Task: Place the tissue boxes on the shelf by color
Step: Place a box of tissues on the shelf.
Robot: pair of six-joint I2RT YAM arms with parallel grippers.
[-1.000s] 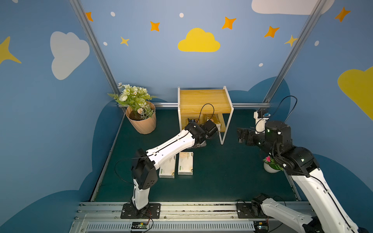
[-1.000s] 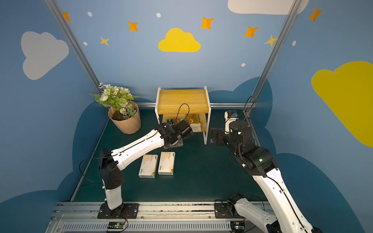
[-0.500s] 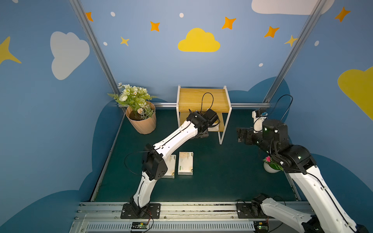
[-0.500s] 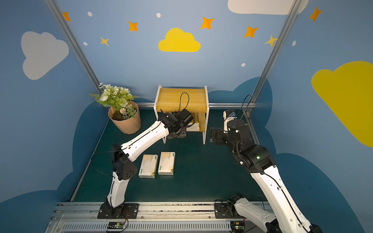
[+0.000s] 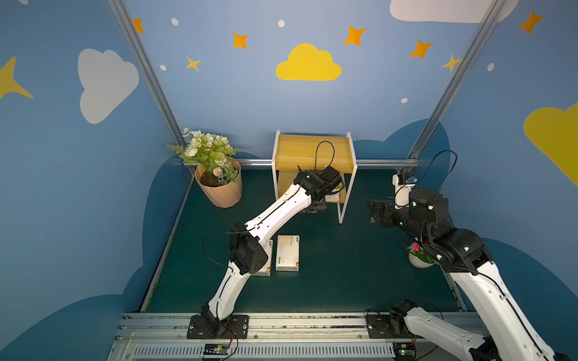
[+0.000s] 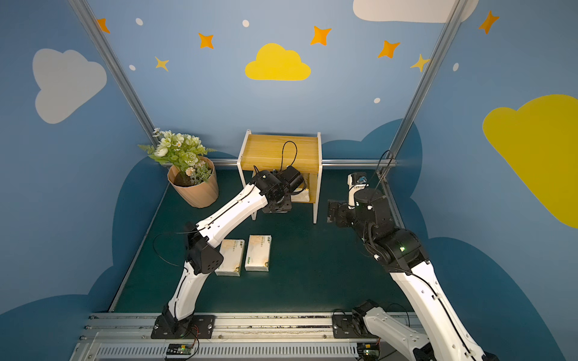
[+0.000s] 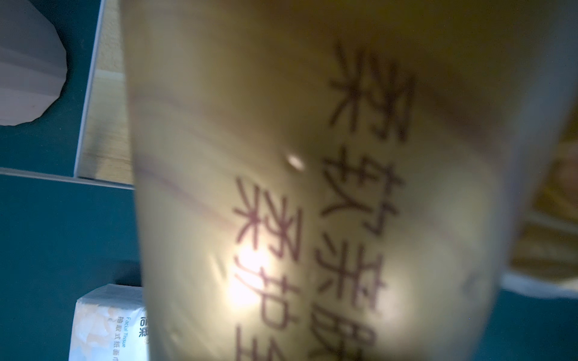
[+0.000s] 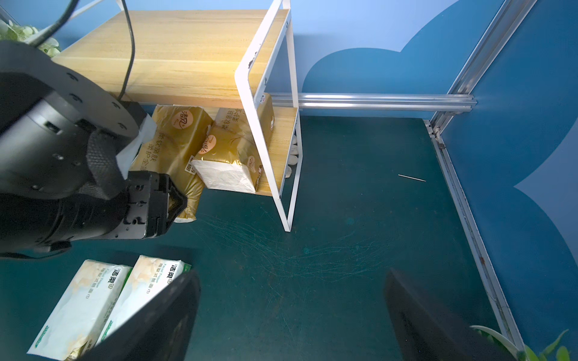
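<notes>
Left gripper point(image 8: 153, 184) clamps gold pack point(image 8: 175, 140) — seemingly at lower shelf point(image 8: 283, 131); right gripper point(image 8: 291, 275) gapes

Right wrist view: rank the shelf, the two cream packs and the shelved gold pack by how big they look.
1. shelf, largest by far.
2. cream packs, alike; nearness to the camera inflates them.
3. shelved gold pack, farther off and partly hidden by the shelf, so its rank below the cream packs is unsure.

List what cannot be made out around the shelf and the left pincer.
- Left pincer fingertips: hidden in both top views by its own wrist and the shelf's top board.
- Held gold pack: blurred in the left wrist view, ends cut off by the edges.
- Whether that pack rests on the lower board: the pincer blocks it in the right wrist view.
</notes>
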